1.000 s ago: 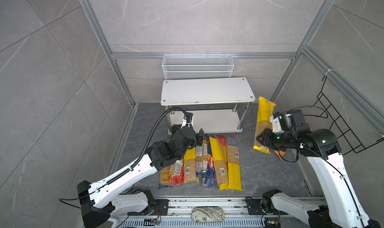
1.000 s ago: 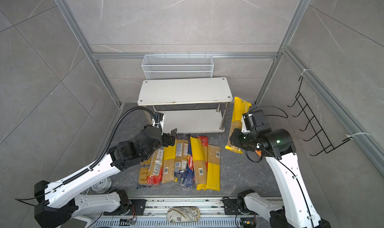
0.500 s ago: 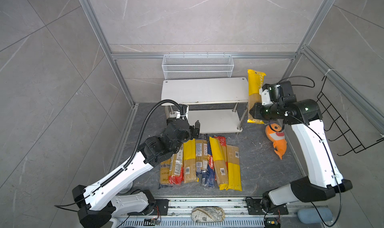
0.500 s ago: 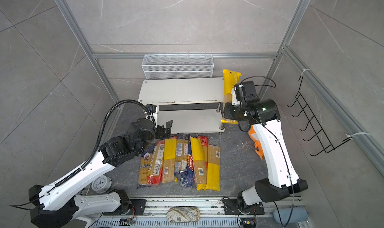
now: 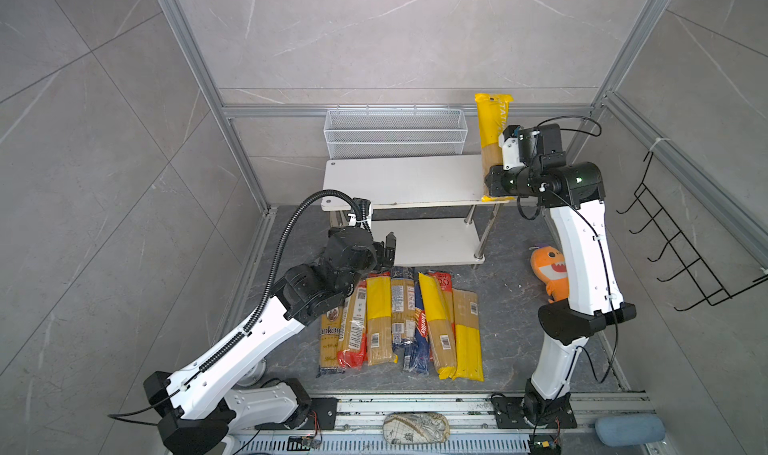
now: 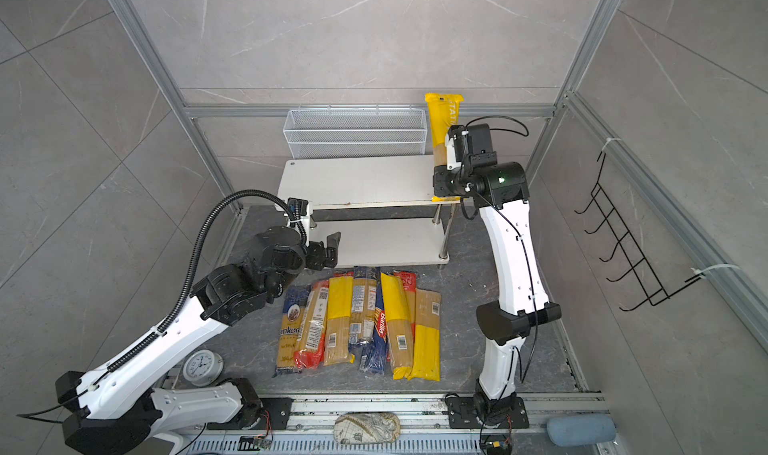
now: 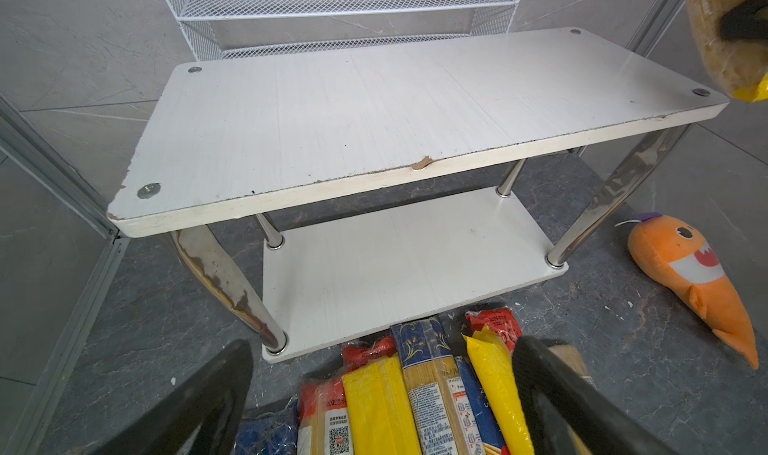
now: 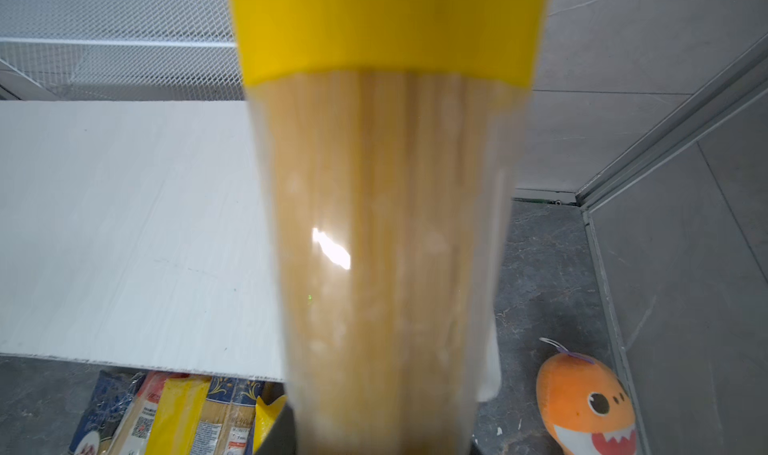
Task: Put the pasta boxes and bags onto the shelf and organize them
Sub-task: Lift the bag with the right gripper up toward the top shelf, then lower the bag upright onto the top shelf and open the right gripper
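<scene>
Right claw (image 5: 495, 181): clamped on a long clear spaghetti bag with yellow ends (image 5: 493, 137), held upright at the right end of the white two-tier chrome-legged shelf (image 5: 395, 178).
Left claw (image 6: 328, 250): wide open, empty, over the far ends of the spaghetti packs (image 5: 399, 320) lined up on the dark grey desk (image 5: 511, 316).
Nearby: white wire mesh basket (image 5: 392, 133) behind the shelf; orange plush toy (image 5: 548, 268) by the right arm.

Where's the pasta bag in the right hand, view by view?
Top view: pasta bag upright over the shelf's right end.
Top view: same spot.
Left wrist: clipped at the frame edge.
Right wrist: fills the middle.
Shared landmark: the shelf's white top.
</scene>
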### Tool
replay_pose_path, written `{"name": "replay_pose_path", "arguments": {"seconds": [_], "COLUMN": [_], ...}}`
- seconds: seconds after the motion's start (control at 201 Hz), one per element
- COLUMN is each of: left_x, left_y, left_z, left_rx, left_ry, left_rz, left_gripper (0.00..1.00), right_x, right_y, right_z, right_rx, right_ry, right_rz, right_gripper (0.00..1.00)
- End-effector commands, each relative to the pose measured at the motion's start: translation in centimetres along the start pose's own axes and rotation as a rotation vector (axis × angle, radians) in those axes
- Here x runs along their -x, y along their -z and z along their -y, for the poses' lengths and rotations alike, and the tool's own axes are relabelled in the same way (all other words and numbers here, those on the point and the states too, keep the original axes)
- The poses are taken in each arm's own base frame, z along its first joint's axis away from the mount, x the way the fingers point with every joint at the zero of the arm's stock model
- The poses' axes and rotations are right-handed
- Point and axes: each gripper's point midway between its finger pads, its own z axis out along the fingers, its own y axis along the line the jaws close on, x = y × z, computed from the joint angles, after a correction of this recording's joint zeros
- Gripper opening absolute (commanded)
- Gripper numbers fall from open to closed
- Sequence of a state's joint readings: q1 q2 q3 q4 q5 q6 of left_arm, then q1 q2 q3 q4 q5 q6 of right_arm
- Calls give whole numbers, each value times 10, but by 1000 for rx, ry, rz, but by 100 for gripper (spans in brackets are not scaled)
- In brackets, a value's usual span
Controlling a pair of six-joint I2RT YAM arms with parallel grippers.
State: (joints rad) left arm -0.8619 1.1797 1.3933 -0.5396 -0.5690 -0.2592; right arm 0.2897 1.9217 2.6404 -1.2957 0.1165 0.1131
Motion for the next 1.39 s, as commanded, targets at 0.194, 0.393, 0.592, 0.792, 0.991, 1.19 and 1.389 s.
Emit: {"name": "replay_pose_path", "arguments": {"seconds": [0.194,0.393,0.592,0.792,0.991,1.19,1.389], "left_x": [19,19,20,18,18,20,25], "left_y": [-5,-16,-19,-19,-18,-15,-12], "left_z": [-7,-7,-14,-16,-18,-20,-20], "left_rx": [-2,-14,1,-9,-7,-8,-15], "left_ry": [19,36,49,56,64,70,70], "left_rz": [25,15,24,19,19,28,45], "left_gripper": [100,100,100,100,100,100,100], "right_x": [14,10,4,0,-8,-5,6], "right_y": [-1,-12,-15,-18,-24,-15,1], "right_z": [12,25,30,28,25,17,17], "right_rx": [-77,-117,-117,-100,-90,-34,-25], "right_ry": [16,-32,-48,-57,-56,-67,-77], "right_rz": [53,29,-1,-14,-50,-34,21], "right_gripper": [2,36,45,51,53,72,97]}}
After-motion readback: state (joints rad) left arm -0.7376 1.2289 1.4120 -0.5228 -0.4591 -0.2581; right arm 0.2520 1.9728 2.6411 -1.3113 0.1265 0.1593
